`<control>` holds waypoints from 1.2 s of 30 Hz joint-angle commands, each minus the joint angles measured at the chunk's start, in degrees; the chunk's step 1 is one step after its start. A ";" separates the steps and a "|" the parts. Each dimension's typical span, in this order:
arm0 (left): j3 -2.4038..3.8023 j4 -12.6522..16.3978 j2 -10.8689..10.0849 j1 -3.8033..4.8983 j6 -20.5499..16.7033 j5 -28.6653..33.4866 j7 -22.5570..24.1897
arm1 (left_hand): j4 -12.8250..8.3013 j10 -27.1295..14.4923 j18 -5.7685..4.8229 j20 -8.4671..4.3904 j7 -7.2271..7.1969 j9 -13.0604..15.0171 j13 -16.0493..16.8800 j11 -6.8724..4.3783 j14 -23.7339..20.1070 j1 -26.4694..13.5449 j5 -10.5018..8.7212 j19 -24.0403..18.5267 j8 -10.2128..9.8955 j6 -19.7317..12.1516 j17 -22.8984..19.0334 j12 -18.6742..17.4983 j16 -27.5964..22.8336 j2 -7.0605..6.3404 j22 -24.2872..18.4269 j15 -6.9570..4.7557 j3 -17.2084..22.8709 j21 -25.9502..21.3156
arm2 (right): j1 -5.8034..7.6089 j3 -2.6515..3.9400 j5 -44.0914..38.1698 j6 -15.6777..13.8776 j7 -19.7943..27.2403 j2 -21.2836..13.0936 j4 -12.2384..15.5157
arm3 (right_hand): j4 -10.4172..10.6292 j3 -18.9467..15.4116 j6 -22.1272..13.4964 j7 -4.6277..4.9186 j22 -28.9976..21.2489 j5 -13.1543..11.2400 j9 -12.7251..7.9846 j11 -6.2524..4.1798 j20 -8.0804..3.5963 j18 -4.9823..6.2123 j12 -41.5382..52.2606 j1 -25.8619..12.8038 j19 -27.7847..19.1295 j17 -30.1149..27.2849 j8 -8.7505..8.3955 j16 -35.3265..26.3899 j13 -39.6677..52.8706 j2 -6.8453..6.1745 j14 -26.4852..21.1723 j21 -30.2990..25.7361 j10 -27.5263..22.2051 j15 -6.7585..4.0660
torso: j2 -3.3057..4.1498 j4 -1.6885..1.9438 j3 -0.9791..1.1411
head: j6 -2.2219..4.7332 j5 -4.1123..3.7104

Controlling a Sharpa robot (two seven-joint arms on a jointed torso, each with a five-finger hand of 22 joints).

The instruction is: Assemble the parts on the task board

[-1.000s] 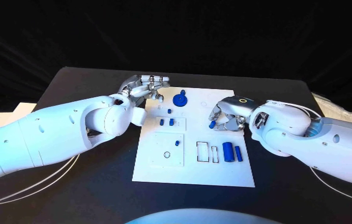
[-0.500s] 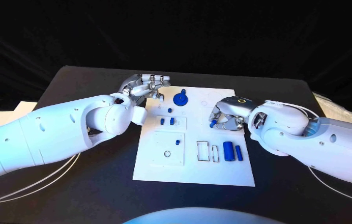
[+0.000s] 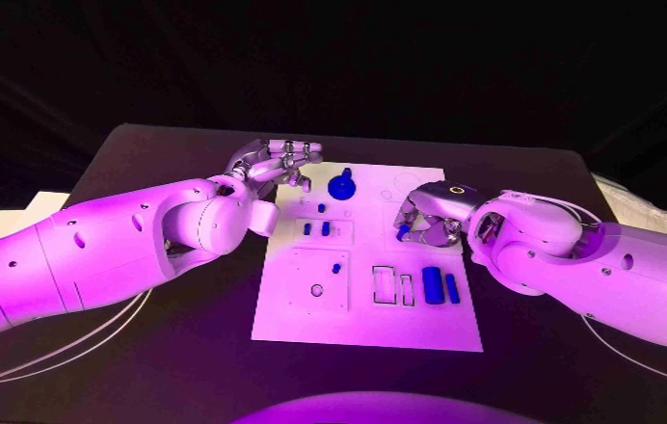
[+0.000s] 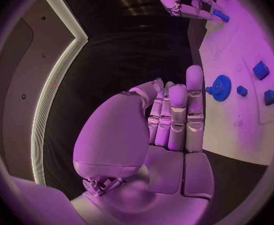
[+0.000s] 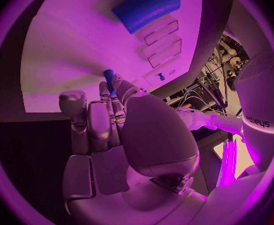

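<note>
The white task board [image 3: 364,320] lies mid-table. My right hand [image 3: 428,220] hovers over the board's right side and pinches a small blue peg [image 3: 402,234]. The right wrist view shows that peg [image 5: 109,78] sticking out between the fingertips [image 5: 116,92]. My left hand [image 3: 279,164] hovers over the board's far left corner and holds nothing. Its fingers [image 4: 177,116] are stretched out, pointing at the blue gear [image 4: 221,88]. A thick blue cylinder [image 3: 433,286] and a thinner one [image 3: 452,289] lie near the right edge.
Small blue blocks [image 3: 317,228] stand in a raised plate left of centre, and a short peg [image 3: 336,270] stands in the square plate below. Two rectangular slots [image 3: 392,286] are beside the cylinders. Black table [image 3: 167,347] surrounds the board.
The right hand has turned very slightly with the peg in it. The left hand has not moved.
</note>
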 commanded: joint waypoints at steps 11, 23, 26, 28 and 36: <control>0.04 -0.20 0.17 -0.09 1.13 0.18 0.20 | -0.47 -0.68 1.02 0.32 0.06 0.00 0.08 0.00 -0.34 -0.26 -0.15 -0.16 0.54 -0.46 -0.19 0.44 -0.23 0.30 -0.14 -0.05 -0.03 -0.44 | 1.08 0.61 6.41 -6.60 0.35 -3.36 6.03 | -0.29 1.77 0.54 0.11 0.29 -0.41 0.20 -0.44 -0.17 -0.65 -0.66 0.03 0.32 -0.25 0.04 0.25 0.16 0.39 1.70 0.48 1.15 -0.46 | -0.04 -0.02 -0.03 | 0.20 -0.09; 0.04 -0.24 0.38 -0.16 1.28 0.18 0.19 | -0.48 -0.69 1.02 0.32 0.06 0.00 0.08 0.01 -0.35 -0.26 -0.15 -0.16 0.55 -0.47 -0.19 0.46 -0.23 0.30 -0.14 -0.04 -0.03 -0.45 | 0.53 0.67 9.35 -5.22 1.86 0.73 10.50 | -0.31 2.44 0.44 0.18 0.09 -0.22 0.16 -0.36 -0.18 -0.61 -1.03 -0.49 0.13 -0.34 -0.08 0.27 0.14 -0.15 1.66 0.43 1.11 -0.40 | -0.06 -0.01 -0.05 | 0.12 0.44; 0.04 -0.27 0.53 -0.17 1.33 0.18 0.21 | -0.48 -0.69 1.02 0.32 0.06 0.00 0.08 0.01 -0.35 -0.26 -0.15 -0.16 0.55 -0.47 -0.19 0.46 -0.23 0.30 -0.14 -0.04 -0.03 -0.45 | -0.02 0.58 8.96 -4.43 2.34 3.06 10.45 | -0.32 2.55 0.42 0.20 0.06 -0.19 0.15 -0.35 -0.17 -0.60 -1.09 -0.57 0.09 -0.35 -0.10 0.28 0.14 -0.22 1.65 0.42 1.09 -0.39 | -0.04 0.08 -0.10 | 0.07 0.60; 0.04 -0.26 0.61 -0.17 1.36 0.18 0.21 | -0.48 -0.69 1.02 0.32 0.06 0.00 0.08 0.01 -0.35 -0.26 -0.15 -0.16 0.55 -0.47 -0.19 0.46 -0.23 0.30 -0.14 -0.04 -0.03 -0.45 | -0.48 0.49 8.70 -3.74 2.63 4.38 10.25 | -0.32 2.58 0.41 0.20 0.02 -0.18 0.15 -0.34 -0.17 -0.59 -1.11 -0.58 0.07 -0.30 -0.10 0.32 0.14 -0.24 1.66 0.39 1.09 -0.39 | -0.01 0.16 -0.13 | 0.05 0.67; 0.04 -0.16 0.63 -0.17 1.31 0.18 0.19 | -0.48 -0.69 1.02 0.32 0.06 0.00 0.08 0.01 -0.35 -0.26 -0.15 -0.16 0.55 -0.47 -0.19 0.46 -0.23 0.30 -0.14 -0.04 -0.03 -0.45 | -3.18 -0.02 7.43 -0.68 4.01 8.73 7.52 | -0.28 2.98 0.23 0.27 -0.11 0.25 0.11 -0.25 -0.12 -0.56 -1.46 -1.32 -0.11 -0.28 -0.16 0.42 0.14 -0.81 1.64 0.35 1.00 -0.31 | 0.08 -0.02 -0.10 | -0.16 1.42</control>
